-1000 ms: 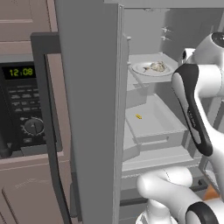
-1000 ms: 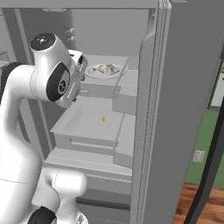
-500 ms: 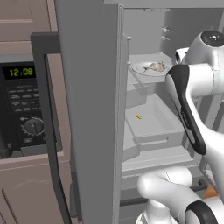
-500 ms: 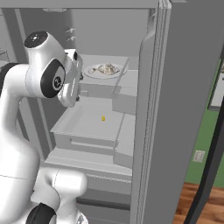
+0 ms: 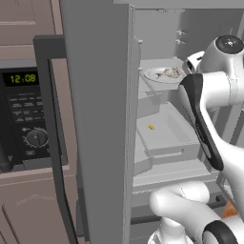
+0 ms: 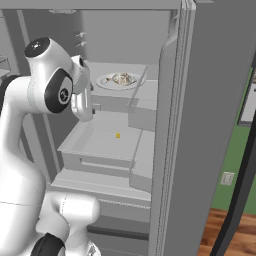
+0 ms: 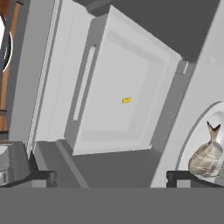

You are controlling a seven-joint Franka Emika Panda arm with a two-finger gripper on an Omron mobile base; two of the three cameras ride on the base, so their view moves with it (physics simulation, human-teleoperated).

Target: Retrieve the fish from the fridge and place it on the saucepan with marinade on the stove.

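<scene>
The fridge stands open in front of me. On its upper shelf the fish, a pale grey-beige lump, lies on a white round plate. In the hand view the fish is at the lower right, just past the right fingertip. My gripper is open and holds nothing, hovering over the fridge interior beside the plate. The saucepan, marinade and stove are out of view.
Below the plate shelf a pale grey drawer sticks out, with a tiny yellow speck in it. A black-fronted microwave sits left of the fridge door. Door shelves flank the drawer.
My arm has turned a little and brought the hand closer to the plate shelf. The gripper has stayed open, and the fish and plate have not moved.
</scene>
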